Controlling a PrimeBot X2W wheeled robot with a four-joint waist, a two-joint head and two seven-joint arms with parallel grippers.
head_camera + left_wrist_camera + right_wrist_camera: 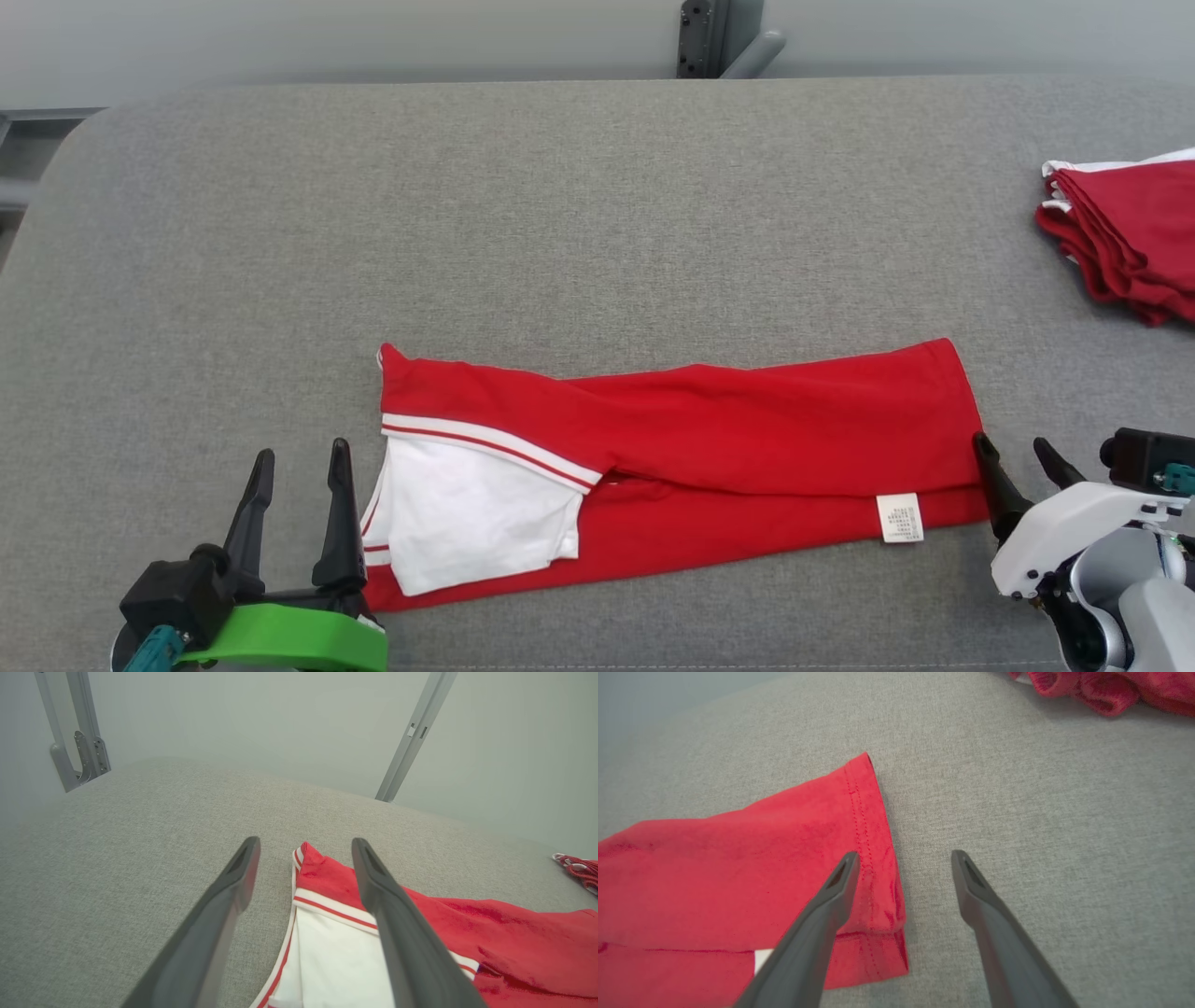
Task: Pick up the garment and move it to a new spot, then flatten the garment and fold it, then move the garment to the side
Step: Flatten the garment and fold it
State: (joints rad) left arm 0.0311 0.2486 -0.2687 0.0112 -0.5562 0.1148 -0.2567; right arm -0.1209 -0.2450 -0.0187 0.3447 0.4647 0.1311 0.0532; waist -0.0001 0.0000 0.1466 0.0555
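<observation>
Even soft light, sharp pics

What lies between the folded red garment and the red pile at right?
Nothing but bare grey tabletop separates garment and pile; head view shows it.

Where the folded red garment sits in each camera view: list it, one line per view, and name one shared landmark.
Head view: garment spans the lower middle, white panel at its left end.
Left wrist view: garment at lower right, white-trimmed end nearest.
Right wrist view: garment covers the lower left, hemmed end at centre.
Shared landmark: pile of red clothes, right edge; right edge; top right.
</observation>
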